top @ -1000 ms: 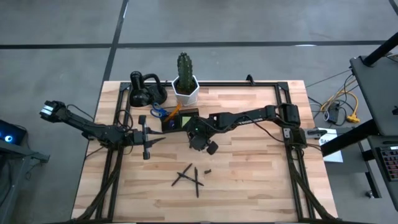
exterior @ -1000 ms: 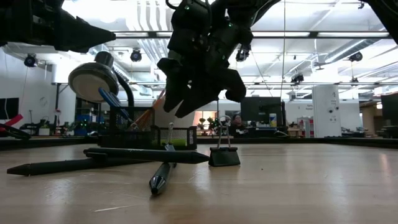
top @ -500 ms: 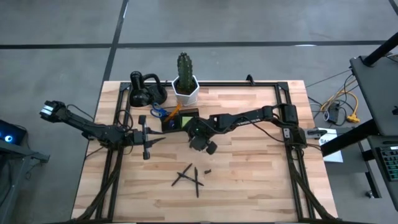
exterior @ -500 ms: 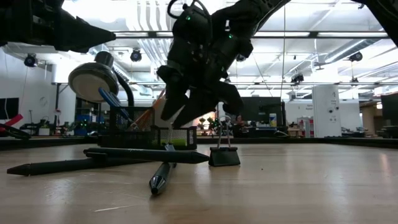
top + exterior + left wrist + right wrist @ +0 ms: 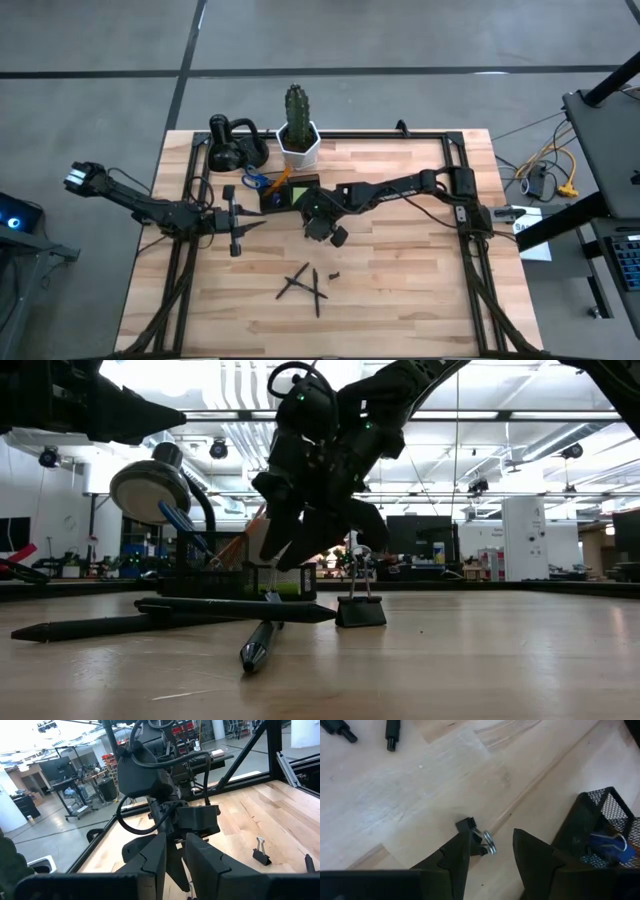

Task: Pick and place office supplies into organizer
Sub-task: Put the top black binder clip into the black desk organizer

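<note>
My right gripper [image 5: 328, 235] [image 5: 325, 555] [image 5: 492, 837] is open and hangs low over the table middle, just near-side of the organizer [image 5: 285, 193] [image 5: 600, 815], a dark mesh box. A small black binder clip [image 5: 333, 273] [image 5: 360, 610] [image 5: 469, 826] stands on the wood on its flat base; in the right wrist view it shows beside one finger. Three black pens [image 5: 303, 285] [image 5: 235, 608] lie crossed on the table nearer the front edge. Blue scissor handles [image 5: 256, 182] [image 5: 607, 845] stick out of the organizer. My left gripper [image 5: 258, 222] [image 5: 175, 845] waits, narrowly open, left of the organizer.
A white hexagonal cactus pot [image 5: 298, 145] and a black looped gadget [image 5: 233, 145] stand at the far edge behind the organizer. A black metal frame [image 5: 460, 200] runs along the table's sides. Bare wood [image 5: 400, 290] lies to the right of the pens.
My right gripper has come down toward the table, ending a little closer to the organizer. The clip, the pens and my left arm have stayed where they were.
</note>
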Robot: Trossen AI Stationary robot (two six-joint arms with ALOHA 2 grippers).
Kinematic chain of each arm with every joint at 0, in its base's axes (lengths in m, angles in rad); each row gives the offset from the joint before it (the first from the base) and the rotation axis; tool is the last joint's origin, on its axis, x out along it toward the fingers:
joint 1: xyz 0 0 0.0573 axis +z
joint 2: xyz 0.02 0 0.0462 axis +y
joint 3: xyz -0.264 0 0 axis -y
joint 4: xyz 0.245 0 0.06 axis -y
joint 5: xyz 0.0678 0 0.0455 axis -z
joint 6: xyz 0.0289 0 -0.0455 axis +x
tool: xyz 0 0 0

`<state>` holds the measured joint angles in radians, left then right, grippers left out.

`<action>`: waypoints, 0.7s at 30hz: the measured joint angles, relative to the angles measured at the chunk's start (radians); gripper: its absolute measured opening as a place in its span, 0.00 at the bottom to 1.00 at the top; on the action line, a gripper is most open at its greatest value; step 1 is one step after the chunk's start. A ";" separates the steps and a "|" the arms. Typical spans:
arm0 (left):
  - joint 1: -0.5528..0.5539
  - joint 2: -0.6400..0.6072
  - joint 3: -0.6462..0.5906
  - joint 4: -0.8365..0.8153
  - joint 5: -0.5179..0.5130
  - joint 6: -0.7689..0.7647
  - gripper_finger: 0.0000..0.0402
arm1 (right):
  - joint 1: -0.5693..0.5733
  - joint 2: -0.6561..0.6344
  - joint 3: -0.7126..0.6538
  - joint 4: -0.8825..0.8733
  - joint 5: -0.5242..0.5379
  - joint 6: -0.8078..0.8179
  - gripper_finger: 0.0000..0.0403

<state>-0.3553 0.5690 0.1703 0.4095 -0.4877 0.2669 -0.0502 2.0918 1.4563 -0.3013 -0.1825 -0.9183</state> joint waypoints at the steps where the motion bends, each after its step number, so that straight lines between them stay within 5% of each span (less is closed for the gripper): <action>1: 0.000 0.000 0.000 0.000 0.000 0.000 0.15 | 0.000 0.000 0.000 0.001 0.000 0.001 0.33; 21: 0.000 0.000 0.000 0.000 0.000 0.000 0.15 | -0.001 0.000 -0.002 -0.002 0.000 0.001 0.18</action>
<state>-0.3551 0.5690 0.1703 0.4095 -0.4877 0.2672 -0.0509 2.0922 1.4548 -0.3035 -0.1828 -0.9171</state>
